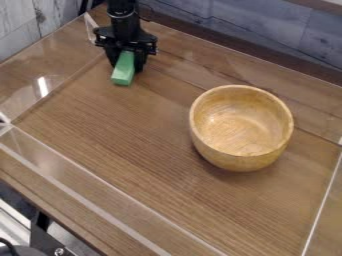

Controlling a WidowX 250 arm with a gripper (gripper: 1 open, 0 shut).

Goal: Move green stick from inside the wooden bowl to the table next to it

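The green stick is at the far left of the table, its lower end resting on or just above the wood. My gripper points straight down over it, black fingers shut on the stick's upper end. The wooden bowl stands to the right, well apart from the stick, and its inside holds nothing.
Clear acrylic walls line the table's edges, close behind and to the left of the gripper. A grey plank wall runs along the back. Bare wood lies between stick and bowl.
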